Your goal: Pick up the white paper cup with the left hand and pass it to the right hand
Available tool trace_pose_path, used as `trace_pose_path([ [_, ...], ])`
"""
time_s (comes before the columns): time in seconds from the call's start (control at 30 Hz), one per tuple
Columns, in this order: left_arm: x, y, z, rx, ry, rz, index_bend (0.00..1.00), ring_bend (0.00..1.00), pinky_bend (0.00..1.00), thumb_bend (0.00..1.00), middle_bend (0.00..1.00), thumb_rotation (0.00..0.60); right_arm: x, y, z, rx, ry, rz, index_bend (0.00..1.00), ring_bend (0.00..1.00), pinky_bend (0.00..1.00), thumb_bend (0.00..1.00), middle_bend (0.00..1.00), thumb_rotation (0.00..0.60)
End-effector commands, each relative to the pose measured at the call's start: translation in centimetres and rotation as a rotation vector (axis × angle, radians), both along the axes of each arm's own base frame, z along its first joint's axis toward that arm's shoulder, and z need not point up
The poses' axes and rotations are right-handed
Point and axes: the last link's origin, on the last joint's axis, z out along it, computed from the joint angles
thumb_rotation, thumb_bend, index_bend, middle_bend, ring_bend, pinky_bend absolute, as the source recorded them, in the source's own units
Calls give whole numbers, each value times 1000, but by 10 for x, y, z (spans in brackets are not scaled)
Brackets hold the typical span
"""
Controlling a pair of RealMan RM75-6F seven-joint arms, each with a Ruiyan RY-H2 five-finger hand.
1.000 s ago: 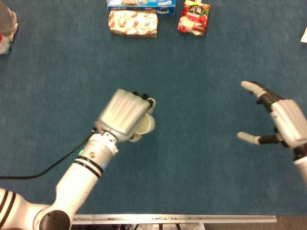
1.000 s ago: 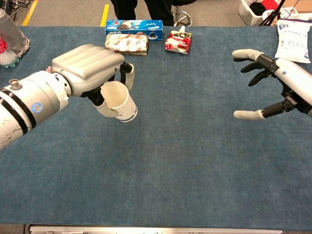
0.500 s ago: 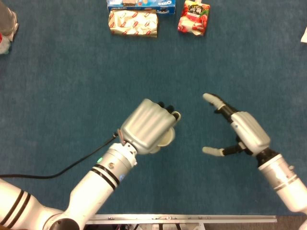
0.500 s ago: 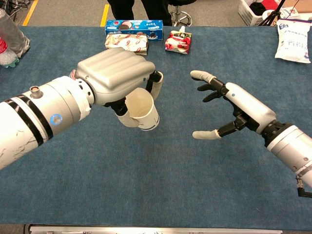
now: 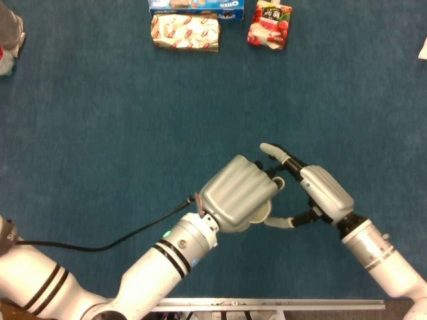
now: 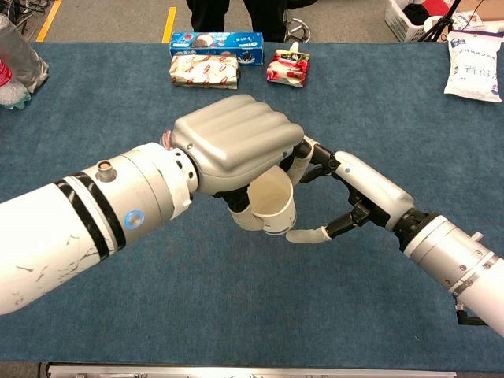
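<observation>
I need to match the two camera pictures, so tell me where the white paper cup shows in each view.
Head view: the white paper cup is low and right of centre, mostly hidden under the left hand; only a rim sliver shows.
Chest view: the cup sits near the centre, open mouth visible, below the left hand.
Shared landmark: the right hand, just right of the cup in both views, fingers reaching around it.

Left arm reaches in from 7 o'clock, forearm slanting up toward centre, its left hand (image 6: pixel 236 150) knuckles-up with fingers curled around the cup (image 6: pixel 272 206). Right arm comes in from 5 o'clock, right hand (image 6: pixel 358 189) just beside the left, fingers spread wide, one fingertip (image 6: pixel 303 235) beneath the cup's base, the others up at its far side.
</observation>
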Motion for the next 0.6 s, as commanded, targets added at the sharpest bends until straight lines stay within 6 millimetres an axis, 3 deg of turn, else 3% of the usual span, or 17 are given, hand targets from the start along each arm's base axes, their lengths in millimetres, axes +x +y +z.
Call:
trace_pose_path([
  [0.03, 6, -2, -2, -6, 5, -17, 458, 454, 695, 109, 417, 600, 3, 3, -4, 24, -23, 14, 0, 136, 241, 0, 69, 600],
  [0.6, 23, -5, -15, 0, -28, -77, 459, 455, 695, 109, 418, 600, 6, 9, -11, 70, -77, 36, 0, 137, 240, 0, 116, 600],
])
